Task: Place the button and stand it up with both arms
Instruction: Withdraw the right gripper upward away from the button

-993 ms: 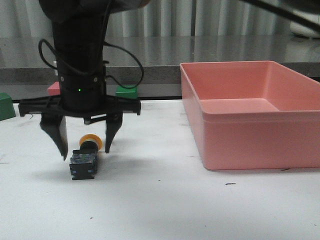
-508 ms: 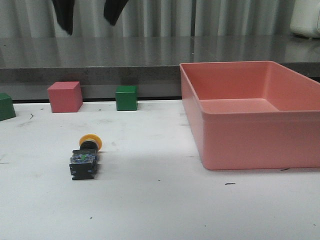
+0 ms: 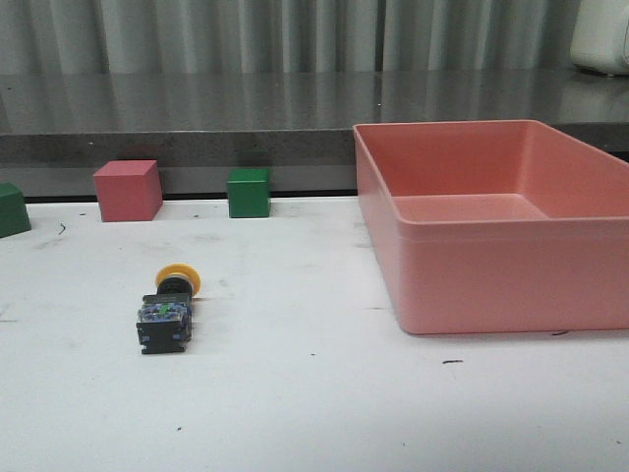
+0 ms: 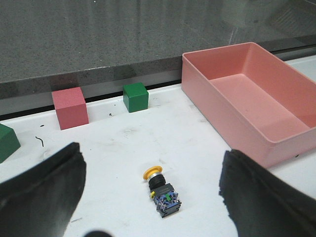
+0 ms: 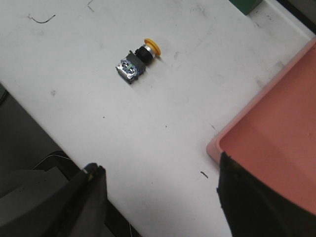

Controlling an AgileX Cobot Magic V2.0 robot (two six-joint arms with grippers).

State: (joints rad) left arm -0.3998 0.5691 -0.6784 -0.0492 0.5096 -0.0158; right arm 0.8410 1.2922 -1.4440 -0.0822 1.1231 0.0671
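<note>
The button (image 3: 167,310) lies on its side on the white table, yellow cap toward the back and bluish-grey terminal base toward the front. It also shows in the left wrist view (image 4: 162,190) and in the right wrist view (image 5: 137,61). Neither arm shows in the front view. My left gripper (image 4: 153,197) is open and empty, high above the button, with a finger on each side of it. My right gripper (image 5: 160,197) is open and empty, high over the table's front edge, far from the button.
A large pink bin (image 3: 491,221) stands on the right of the table. A pink cube (image 3: 128,190) and a green cube (image 3: 248,192) sit at the back edge. Another green cube (image 3: 12,208) is at the far left. A dark counter runs behind the table.
The right arm has risen from around the button and gone out of the front view. The button stays lying where it was.
</note>
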